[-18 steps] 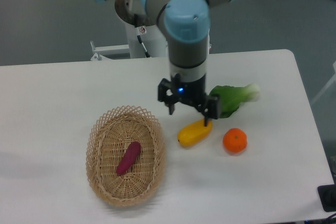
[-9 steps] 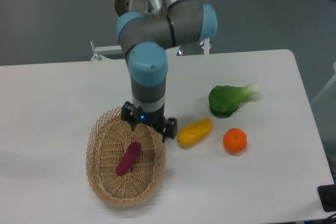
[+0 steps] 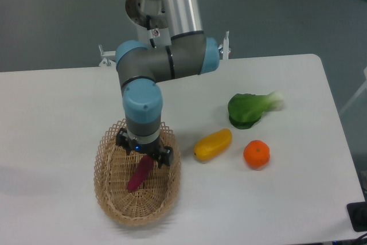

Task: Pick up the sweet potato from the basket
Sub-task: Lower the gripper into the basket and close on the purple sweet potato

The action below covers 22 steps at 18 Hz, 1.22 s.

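The magenta sweet potato (image 3: 138,175) lies slantwise in the middle of the oval wicker basket (image 3: 109,193) at the front left of the table. My gripper (image 3: 144,154) hangs straight down over the basket, right above the sweet potato's upper end, which it partly hides. Its fingers stand apart and hold nothing.
A yellow oblong fruit (image 3: 213,144) lies just right of the basket. An orange (image 3: 256,154) sits further right, and a green leafy vegetable (image 3: 250,108) lies behind it. The arm's base stands at the table's far edge.
My gripper has moved left from above the yellow fruit to over the basket, and now hangs directly above the sweet potato. Nothing on the table has moved.
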Motion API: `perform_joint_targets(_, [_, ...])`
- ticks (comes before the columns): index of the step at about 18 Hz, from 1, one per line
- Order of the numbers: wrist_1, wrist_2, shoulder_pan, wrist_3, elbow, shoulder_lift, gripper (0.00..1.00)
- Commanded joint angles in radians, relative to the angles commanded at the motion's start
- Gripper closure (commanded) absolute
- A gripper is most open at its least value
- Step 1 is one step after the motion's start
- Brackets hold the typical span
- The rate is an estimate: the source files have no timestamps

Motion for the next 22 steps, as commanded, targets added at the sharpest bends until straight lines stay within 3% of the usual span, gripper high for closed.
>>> perform_joint_targets(7, [0.066, 0.000, -0.011, 0.002, -0.002, -0.043, 0.00])
perform_joint_targets(11, [0.069, 0.002, -0.015, -0.002, 0.002, -0.052, 0.01])
perform_joint_targets(13, [0.069, 0.000, -0.017, -0.002, 0.002, -0.054, 0.21])
perform_joint_targets(18, [0.069, 0.000, -0.015, 0.000, 0.000, -0.052, 0.52])
perform_joint_targets(22, [0.069, 0.002, -0.015, 0.005, 0.003, -0.046, 0.57])
